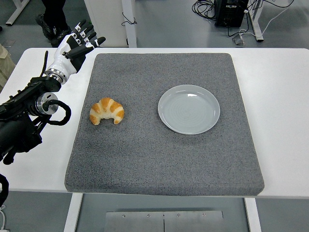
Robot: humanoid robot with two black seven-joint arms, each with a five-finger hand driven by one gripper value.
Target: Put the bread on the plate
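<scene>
You're at the very start: nothing is grasped yet, and the bread has not left its spot.

Nearest you, along the bottom of the frame, runs the white table point(285, 159) with one grey mat point(164, 159) laid over its middle. The near part of the mat is bare.

Further in, at centre left of the frame, lies one bread point(106, 111), a croissant, curved with its ends pointing toward the bottom edge. To its right, just right of centre, sits one plate point(189, 109), pale grey and empty. The two are near each other but apart, with bare mat between them.

At the left edge your left arm comes in, and its left hand point(76, 44) is in the upper left of the frame, over the table just off the mat's far left corner. Its fingers are stretched out and spread apart, holding nothing. It is well apart from the bread and beyond it.

The right hand does not show.

At the very top left, a person's legs stand behind the table.

Your next move, as I judge it: bring the left hand back toward you and right, down over the bread, and close around it gently, since it will likely crush. Then carry it right to the plate.
</scene>
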